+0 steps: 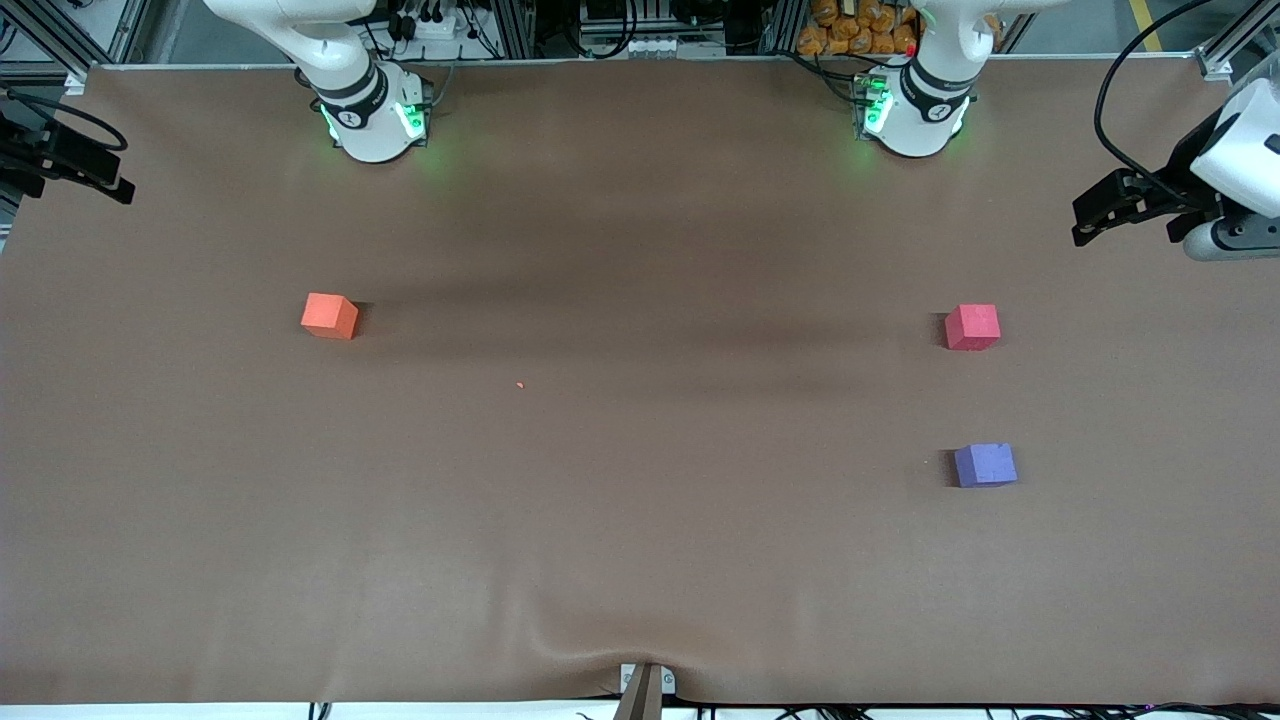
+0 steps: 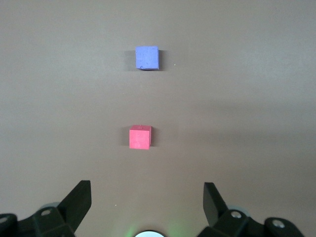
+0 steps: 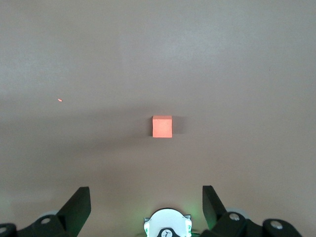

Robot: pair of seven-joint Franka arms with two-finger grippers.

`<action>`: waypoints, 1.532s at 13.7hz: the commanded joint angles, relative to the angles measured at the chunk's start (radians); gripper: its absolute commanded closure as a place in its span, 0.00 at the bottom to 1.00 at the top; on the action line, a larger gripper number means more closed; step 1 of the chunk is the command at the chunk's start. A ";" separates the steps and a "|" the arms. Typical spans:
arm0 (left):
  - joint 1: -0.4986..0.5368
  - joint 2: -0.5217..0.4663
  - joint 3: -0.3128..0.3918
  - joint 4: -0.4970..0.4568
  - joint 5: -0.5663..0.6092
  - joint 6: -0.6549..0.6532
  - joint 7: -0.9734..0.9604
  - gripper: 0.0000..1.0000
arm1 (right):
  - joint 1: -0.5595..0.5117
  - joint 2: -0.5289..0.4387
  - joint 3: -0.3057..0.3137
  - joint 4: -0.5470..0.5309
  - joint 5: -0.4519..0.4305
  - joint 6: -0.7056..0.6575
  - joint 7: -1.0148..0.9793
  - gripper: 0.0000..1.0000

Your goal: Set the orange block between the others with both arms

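Presently: orange block (image 1: 329, 316) on the brown table (image 1: 640, 560) toward the right arm's end, untouched. Red-pink cube (image 1: 972, 327) and purple cube (image 1: 985, 465) toward the left arm's end, a gap between them. Right gripper (image 3: 146, 210) high over its base, jaws wide, empty; left gripper (image 2: 147, 206) likewise. Advice: descend squarely, fingers straddling the orange block's flat sides, before closing.

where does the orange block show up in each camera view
Front view: the orange block sits alone on the brown table, toward the right arm's end, in front of that arm's green-lit base.
Left wrist view: not in it; only the red-pink block and the purple block show.
Right wrist view: mid-picture, above the open right gripper.
Shared landmark: the tiny orange crumb on the table near the block.
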 commanded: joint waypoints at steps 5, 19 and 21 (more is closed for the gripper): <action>0.002 0.002 -0.001 0.051 0.015 -0.025 0.000 0.00 | 0.003 0.004 0.001 0.008 0.004 0.000 -0.001 0.00; 0.019 0.028 -0.005 0.031 0.008 -0.027 0.000 0.00 | 0.015 0.010 0.001 0.010 0.001 0.003 -0.001 0.00; 0.021 0.028 -0.005 0.031 0.008 -0.027 0.000 0.00 | 0.014 0.018 0.001 0.008 -0.002 0.003 -0.001 0.00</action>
